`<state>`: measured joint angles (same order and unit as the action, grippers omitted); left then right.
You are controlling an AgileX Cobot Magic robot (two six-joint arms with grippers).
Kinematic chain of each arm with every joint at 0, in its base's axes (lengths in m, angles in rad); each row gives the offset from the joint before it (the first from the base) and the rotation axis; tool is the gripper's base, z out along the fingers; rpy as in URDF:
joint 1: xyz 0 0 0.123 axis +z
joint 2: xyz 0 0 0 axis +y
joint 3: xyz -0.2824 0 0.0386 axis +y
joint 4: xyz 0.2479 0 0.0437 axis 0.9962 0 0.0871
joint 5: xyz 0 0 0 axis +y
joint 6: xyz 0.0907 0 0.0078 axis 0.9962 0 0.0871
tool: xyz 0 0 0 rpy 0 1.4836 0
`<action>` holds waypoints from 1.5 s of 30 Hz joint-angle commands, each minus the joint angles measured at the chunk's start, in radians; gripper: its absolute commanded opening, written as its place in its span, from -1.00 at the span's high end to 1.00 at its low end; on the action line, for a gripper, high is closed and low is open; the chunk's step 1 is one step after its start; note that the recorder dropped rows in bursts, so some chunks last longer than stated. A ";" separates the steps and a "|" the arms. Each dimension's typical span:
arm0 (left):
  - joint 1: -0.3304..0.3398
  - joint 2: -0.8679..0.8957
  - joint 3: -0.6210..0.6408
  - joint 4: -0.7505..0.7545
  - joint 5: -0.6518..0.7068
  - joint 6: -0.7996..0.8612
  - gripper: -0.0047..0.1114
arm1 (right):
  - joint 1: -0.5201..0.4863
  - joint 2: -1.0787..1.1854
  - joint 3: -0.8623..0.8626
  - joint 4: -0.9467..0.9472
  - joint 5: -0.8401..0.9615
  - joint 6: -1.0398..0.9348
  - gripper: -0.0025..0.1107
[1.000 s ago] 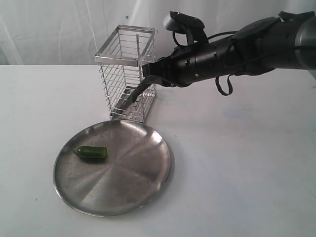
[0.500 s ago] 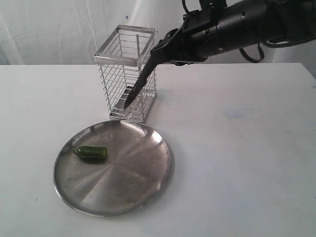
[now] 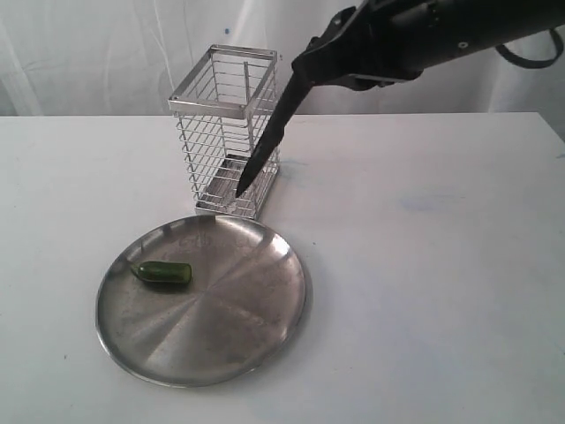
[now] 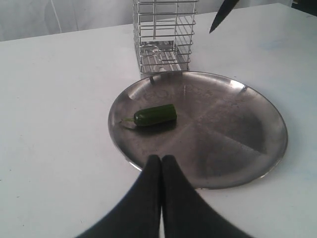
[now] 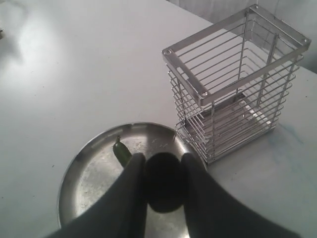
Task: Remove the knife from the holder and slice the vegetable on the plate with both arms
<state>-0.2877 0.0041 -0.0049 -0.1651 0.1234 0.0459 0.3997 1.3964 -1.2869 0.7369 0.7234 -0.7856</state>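
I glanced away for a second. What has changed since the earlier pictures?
The right gripper, shut on the knife, rose, lifting the blade higher beside the holder, tip still pointing down. The vegetable, plate and holder stayed put.

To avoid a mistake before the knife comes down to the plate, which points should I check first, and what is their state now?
1. The right hand grips the knife: ok, shut on its handle.
2. The blade is out of the holder: ok, the left wrist view shows it beside the holder, apart.
3. The vegetable lies on the plate: ok, whole, near the rim.
4. The left hand steadies the vegetable: not ok, it is shut, empty and off the vegetable.
5. The holder stands upright: ok.
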 commanded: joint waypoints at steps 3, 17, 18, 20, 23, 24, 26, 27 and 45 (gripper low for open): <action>-0.004 -0.004 0.005 -0.007 -0.001 0.003 0.92 | -0.001 -0.169 0.140 -0.012 -0.054 0.029 0.86; -0.004 -0.004 0.005 -0.007 -0.001 0.003 0.92 | -0.001 -0.620 0.585 0.129 -0.337 0.057 0.86; -0.004 -0.004 0.005 -0.007 -0.001 0.003 0.92 | -0.001 -0.640 0.597 0.129 -0.344 0.057 0.86; -0.004 -0.004 0.005 -0.007 -0.001 0.003 0.92 | -0.001 -0.671 0.610 0.129 -0.337 0.057 0.86; -0.004 -0.004 0.005 -0.007 -0.001 0.003 0.92 | -0.001 -0.698 0.615 0.129 -0.302 0.057 0.86; -0.004 -0.004 0.005 -0.007 -0.001 0.003 0.92 | -0.001 -0.706 0.615 0.135 -0.295 0.057 0.86; -0.004 -0.004 0.005 -0.007 -0.001 0.003 0.92 | -0.001 -0.712 0.615 0.145 -0.293 0.057 0.86; -0.004 -0.004 0.005 -0.007 -0.001 0.003 0.92 | -0.001 -0.712 0.615 0.150 -0.293 0.057 0.86; -0.004 -0.004 0.005 -0.007 -0.198 -0.159 0.92 | -0.001 -0.713 0.615 0.164 -0.276 0.057 0.86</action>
<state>-0.2877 0.0041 -0.0049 -0.1651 -0.0491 -0.0280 0.3997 0.6897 -0.6763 0.8894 0.4534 -0.7327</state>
